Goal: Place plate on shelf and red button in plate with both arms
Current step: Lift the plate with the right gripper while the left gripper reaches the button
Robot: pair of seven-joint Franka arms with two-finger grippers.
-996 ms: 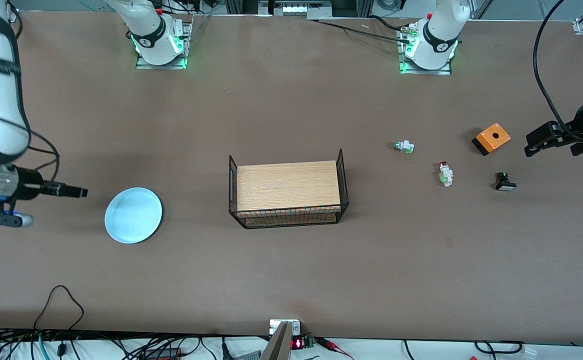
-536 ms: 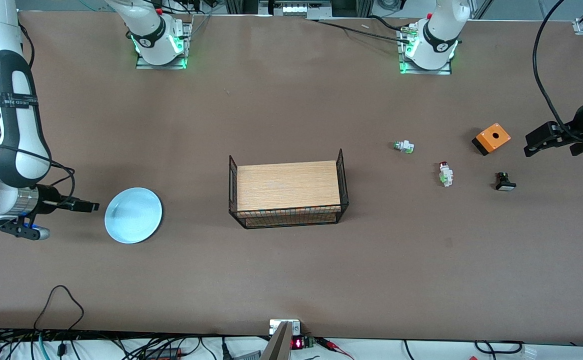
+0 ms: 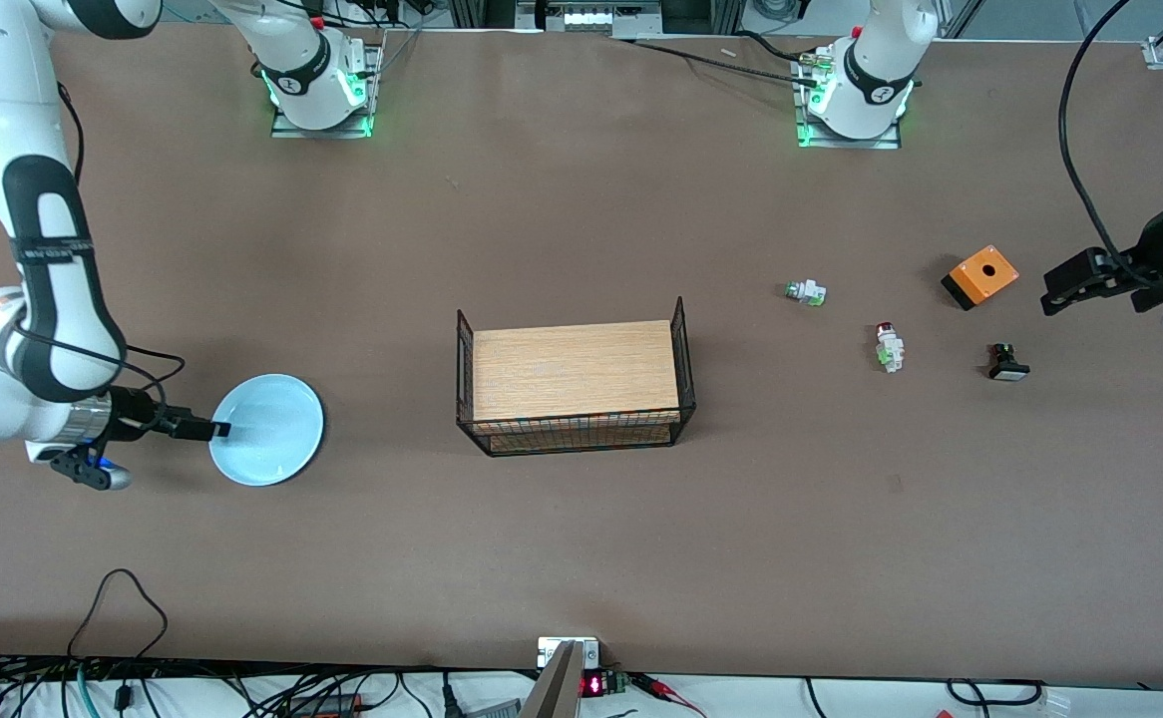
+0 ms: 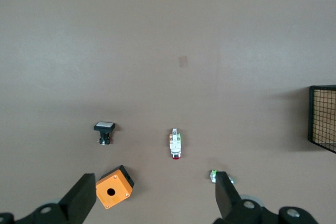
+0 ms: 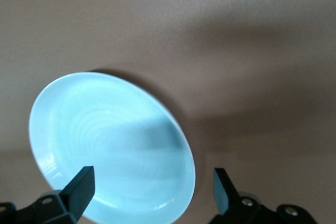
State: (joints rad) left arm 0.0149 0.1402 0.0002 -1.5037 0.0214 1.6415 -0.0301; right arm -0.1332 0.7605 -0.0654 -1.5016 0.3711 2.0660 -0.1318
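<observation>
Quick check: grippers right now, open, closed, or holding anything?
Left gripper: open, empty, over the table near the orange box.
Right gripper: open, empty, at the rim of the plate.

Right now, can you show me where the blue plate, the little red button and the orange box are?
plate [image 3: 272, 424]: front view, bare middle of the dish.
red button [image 3: 888, 347]: front view, whitish body just under the red cap.
orange box [image 3: 982, 273]: front view, top face beside the round hole.

Robotics lab: bolted arm bases
</observation>
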